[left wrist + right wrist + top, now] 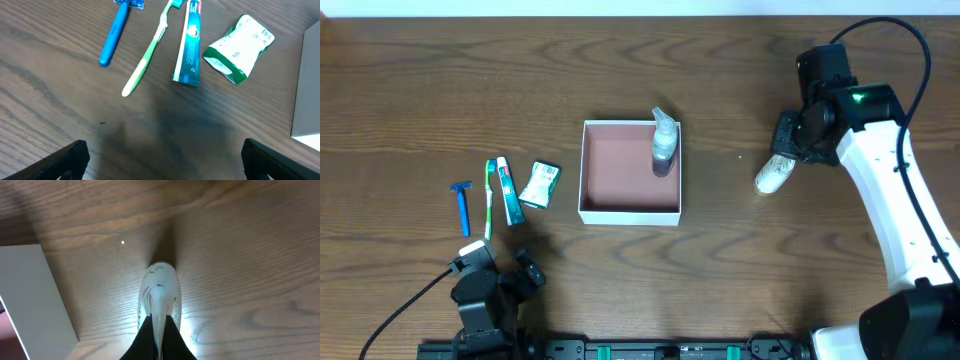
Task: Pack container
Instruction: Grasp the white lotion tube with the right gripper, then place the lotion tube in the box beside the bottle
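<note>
Container sat on the table, looked light, thin-walled and flexy, best pinched at a wall rim; right of it right gripper clamped white tube, front-left of it left gripper gaped wide, empty.

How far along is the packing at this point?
Done: a clear spray bottle sits inside the shallow white-walled, pink-floored container. In hand: the right gripper is shut on a white soft tube, outside the box. Remaining: blue razor, green toothbrush, toothpaste tube and green-white sachet lie on the wooden table near the open, empty left gripper.
</note>
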Robot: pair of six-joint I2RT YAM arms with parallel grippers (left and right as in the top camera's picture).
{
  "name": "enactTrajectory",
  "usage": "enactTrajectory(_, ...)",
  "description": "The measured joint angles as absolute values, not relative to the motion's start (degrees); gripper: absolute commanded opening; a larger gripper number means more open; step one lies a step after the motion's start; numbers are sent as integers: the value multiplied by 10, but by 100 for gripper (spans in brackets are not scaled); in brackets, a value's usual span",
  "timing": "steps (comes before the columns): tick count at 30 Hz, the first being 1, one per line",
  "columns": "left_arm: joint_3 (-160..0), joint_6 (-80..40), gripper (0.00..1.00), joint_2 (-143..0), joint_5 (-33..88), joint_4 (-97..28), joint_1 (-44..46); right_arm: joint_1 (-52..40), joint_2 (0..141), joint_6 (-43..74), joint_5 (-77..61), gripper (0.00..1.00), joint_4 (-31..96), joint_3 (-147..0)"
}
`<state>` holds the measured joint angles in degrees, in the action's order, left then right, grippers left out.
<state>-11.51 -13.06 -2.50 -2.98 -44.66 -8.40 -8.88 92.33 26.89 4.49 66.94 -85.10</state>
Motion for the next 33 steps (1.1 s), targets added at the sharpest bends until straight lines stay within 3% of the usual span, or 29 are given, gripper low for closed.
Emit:
enactTrajectory(5,-115,-130,98,-25,-30,-447,-84,-124,877,264,45,1,670,-851)
enactTrajectory(17,-115,-131,98,-25,-30,-447,-84,-323,729,263,12,1,632,-880)
enactTrajectory(24,-115,-131,98,-25,-30,-447,-84,-379,757,261,-4,1,586,-881)
enactTrajectory(33,-115,-131,98,-25,-30,-447,-84,-392,894,261,24,1,583,-881)
